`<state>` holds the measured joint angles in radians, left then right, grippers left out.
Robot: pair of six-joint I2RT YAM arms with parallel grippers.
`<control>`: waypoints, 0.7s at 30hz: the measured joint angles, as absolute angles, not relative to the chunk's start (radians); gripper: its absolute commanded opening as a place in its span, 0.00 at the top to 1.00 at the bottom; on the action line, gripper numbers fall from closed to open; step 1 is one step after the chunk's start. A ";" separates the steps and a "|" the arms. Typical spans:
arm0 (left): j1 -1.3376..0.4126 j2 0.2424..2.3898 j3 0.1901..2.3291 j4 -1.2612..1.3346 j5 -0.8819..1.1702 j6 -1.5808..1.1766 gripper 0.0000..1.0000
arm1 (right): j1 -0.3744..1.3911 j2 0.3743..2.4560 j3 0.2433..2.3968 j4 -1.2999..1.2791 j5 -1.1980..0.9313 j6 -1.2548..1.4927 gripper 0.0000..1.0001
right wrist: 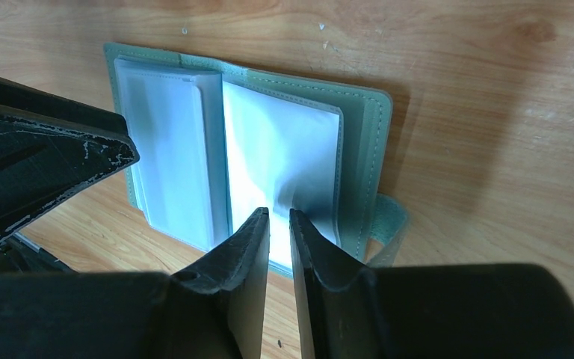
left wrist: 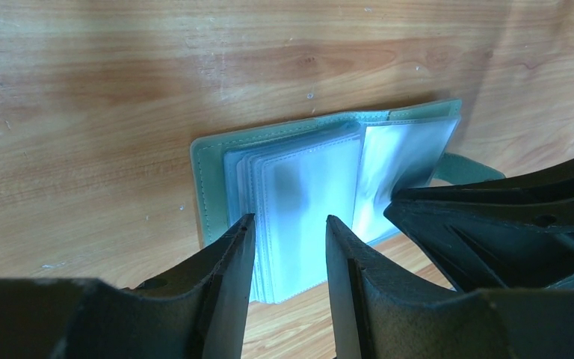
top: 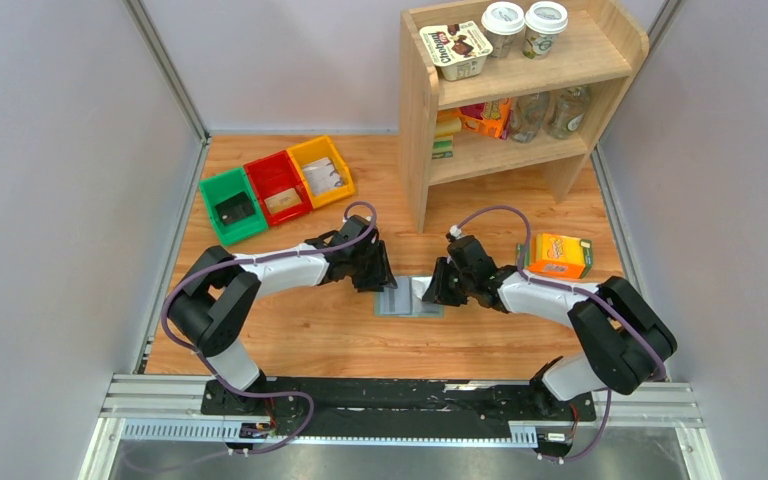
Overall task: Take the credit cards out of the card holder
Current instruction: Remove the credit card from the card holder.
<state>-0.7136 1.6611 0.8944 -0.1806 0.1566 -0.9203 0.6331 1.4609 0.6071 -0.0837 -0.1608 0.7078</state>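
Now, top view, where: the card holder (top: 410,300) lies open and flat on the table (top: 310,340) in the middle of the frame, right between the left gripper (top: 375,275) and the right gripper (top: 438,290).
Top view, long side: it runs left to right across the frame, with one leaf by each gripper. Both grippers are about as near.
Top view, words: a tub (top: 455,50) on top of the shelf (top: 415,120) at the upper right has a word on its lid that I cannot make out. The print on the orange carton (top: 557,255) at the right is too small to read.
Left wrist view, hand: the left gripper (left wrist: 290,224) is about half open and holds nothing. The stack of clear pages (left wrist: 299,187) shows in the gap, just past the tips.
Left wrist view, other hand: the right gripper (left wrist: 493,232) comes in from the right of the frame, its tip at the other leaf.
Right wrist view, hand: the right gripper (right wrist: 278,221) is almost closed. Its tips are over the white page (right wrist: 284,149), with nothing between them.
Right wrist view, tab: the small tab (right wrist: 389,224) sticks out at the lower right.
Cards: the pages look foggy, so I cannot see any cards.
Next, my guess: the left gripper needs to reach straight ahead onto the stack to get at a pocket.
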 measured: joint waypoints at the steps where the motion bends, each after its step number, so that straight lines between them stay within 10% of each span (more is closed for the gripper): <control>1: -0.714 1.661 0.896 -0.183 0.156 -0.920 0.53 | 0.633 1.461 0.607 -0.083 -0.162 0.708 0.76; 21: -0.742 1.652 0.951 -0.280 0.082 -0.906 0.52 | 0.628 1.460 0.600 -0.069 -0.167 0.710 0.76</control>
<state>-0.7418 1.6520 0.9512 -0.2802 0.0822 -0.9062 0.6285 1.4597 0.5999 -0.0692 -0.1673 0.7105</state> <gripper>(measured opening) 0.476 0.240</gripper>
